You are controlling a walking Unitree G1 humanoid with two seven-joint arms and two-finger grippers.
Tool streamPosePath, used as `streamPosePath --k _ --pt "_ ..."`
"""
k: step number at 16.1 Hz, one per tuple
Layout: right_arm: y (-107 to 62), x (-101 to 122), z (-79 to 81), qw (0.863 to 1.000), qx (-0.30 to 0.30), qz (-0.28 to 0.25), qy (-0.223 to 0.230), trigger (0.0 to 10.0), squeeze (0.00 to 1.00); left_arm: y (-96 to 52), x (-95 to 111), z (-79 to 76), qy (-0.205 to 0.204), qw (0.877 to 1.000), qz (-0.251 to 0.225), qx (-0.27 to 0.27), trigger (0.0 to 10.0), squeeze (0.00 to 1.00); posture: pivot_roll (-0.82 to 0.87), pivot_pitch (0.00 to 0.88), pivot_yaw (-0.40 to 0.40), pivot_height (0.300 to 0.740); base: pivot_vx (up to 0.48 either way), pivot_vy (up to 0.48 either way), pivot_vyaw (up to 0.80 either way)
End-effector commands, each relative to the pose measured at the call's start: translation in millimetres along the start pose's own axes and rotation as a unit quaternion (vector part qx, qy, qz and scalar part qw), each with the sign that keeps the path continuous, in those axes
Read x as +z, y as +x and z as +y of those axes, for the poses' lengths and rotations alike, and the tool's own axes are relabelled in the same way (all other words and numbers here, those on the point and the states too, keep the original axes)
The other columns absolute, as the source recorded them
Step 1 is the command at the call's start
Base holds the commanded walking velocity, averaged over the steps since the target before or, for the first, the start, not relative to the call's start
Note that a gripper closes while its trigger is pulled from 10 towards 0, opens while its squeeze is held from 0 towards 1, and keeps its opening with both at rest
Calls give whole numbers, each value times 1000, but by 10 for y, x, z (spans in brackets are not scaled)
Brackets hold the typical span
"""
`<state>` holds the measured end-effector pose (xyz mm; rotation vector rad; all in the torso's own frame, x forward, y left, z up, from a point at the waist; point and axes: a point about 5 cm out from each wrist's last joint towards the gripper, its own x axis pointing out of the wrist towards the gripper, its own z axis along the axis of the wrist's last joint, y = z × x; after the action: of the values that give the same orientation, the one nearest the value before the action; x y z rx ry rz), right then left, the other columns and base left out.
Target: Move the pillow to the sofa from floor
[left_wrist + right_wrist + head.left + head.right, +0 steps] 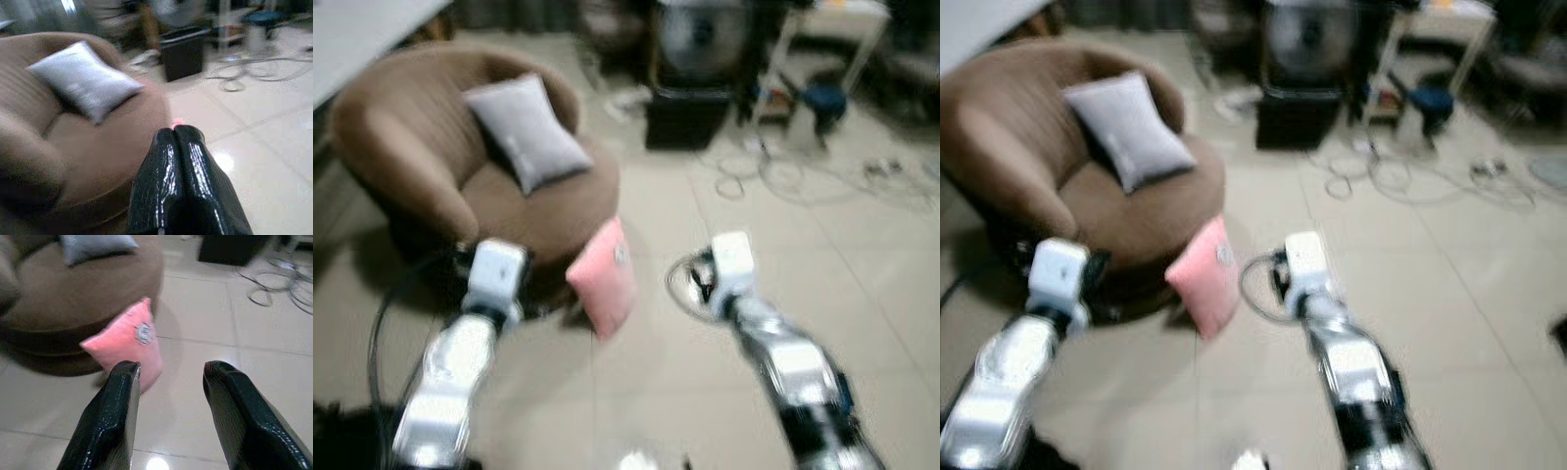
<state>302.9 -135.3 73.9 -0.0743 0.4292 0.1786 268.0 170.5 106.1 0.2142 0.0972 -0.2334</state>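
Observation:
A pink pillow (604, 277) stands on edge on the tiled floor, leaning against the front of a round brown sofa chair (524, 211). A grey pillow (527, 130) lies on the chair's seat against its back. My right gripper (171, 374) is open, held above the floor a short way to the right of the pink pillow (129, 347). My left gripper (178, 132) is shut and empty, raised before the chair's front edge (112, 161), left of the pink pillow. The head views are blurred.
A black box (685, 116) stands on the floor behind the chair. Loose cables (773, 171) lie across the tiles at the back right, near a white table leg and a blue stool (824, 103). Bare tiles stretch to the right of the pillow.

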Motion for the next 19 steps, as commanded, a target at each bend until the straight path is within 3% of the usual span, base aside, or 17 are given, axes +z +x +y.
streamPosePath --k 1,6,8,11,13,19 --pt "9 37 31 1000 4 -7 5 10000 0 -15 4 54 13 1000 0 6 10000 0 119 0 -20 740 0 412 -456" --pt "10 36 39 1000 5 -8 6 10000 0 -15 7 61 15 1000 -2 5 10000 0 122 0 -21 740 0 409 -459" --pt "12 37 46 1000 4 -8 5 10000 0 -6 78 53 52 998 -24 1 10000 0 122 0 -18 740 0 -420 -231" --pt "14 42 59 1000 5 -9 -1 10000 0 -5 59 57 46 999 -19 2 10000 0 121 0 -15 740 0 -480 0" --pt "14 44 60 1000 6 -11 -2 10000 0 -3 58 86 15 1000 -21 16 10000 0 120 0 -13 740 0 0 0" --pt "11 24 44 1000 -2 -7 9 10000 0 22 65 115 15 999 -29 22 10000 0 115 0 -3 740 44 0 0"
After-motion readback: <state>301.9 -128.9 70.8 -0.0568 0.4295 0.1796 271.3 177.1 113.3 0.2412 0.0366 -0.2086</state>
